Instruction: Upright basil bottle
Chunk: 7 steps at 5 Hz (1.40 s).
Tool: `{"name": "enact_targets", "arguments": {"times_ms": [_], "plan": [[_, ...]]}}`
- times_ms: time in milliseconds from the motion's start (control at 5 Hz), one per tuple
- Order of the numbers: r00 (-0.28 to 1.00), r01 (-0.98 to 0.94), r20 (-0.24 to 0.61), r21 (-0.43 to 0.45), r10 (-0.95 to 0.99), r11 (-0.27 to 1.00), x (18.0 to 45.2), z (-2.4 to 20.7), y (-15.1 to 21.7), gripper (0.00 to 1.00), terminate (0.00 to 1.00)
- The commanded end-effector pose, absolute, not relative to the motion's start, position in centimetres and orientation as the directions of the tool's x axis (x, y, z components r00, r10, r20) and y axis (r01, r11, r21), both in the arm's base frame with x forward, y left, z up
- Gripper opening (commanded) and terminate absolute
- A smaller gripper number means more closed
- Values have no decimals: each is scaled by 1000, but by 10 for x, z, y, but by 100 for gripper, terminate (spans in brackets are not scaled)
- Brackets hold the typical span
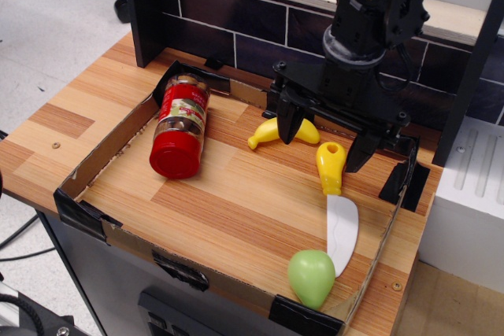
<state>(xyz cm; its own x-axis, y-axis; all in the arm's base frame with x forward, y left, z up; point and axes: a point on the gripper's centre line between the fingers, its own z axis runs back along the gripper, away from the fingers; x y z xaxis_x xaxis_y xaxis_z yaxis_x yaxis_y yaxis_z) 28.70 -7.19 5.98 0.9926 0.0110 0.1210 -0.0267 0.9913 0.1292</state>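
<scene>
The basil bottle (180, 125) lies on its side at the left of the wooden tray, its red cap toward the front and its red label up. My black gripper (324, 138) hangs at the back right of the tray, well to the right of the bottle. Its two fingers are spread apart and hold nothing. One finger (288, 123) stands over the toy banana (277, 131), the other (365, 147) is just right of the knife handle.
A toy knife (337, 210) with a yellow handle and white blade lies at the right. A green pear-shaped toy (312, 276) sits at the front right corner. Low cardboard walls (110, 143) rim the tray. A dark tiled backsplash (236, 29) stands behind.
</scene>
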Motion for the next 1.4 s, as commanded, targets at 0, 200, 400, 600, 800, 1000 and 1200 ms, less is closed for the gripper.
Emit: {"name": "enact_targets", "arguments": {"times_ms": [0, 200, 400, 600, 800, 1000, 1200], "plan": [[993, -27, 121, 129, 11, 991, 287, 60, -72, 100, 0], [984, -82, 164, 109, 63, 991, 280, 63, -59, 100, 0], [971, -176, 176, 82, 160, 981, 276, 64, -44, 100, 0], [939, -316, 150, 19, 310, 948, 268, 69, -18, 100, 0], [881, -455, 135, -22, 453, 890, 255, 70, 1, 100, 0], [818, -549, 154, -82, 554, 832, 245, 72, 17, 100, 0], [802, -573, 141, -97, 581, 814, 245, 68, 30, 100, 0]]}}
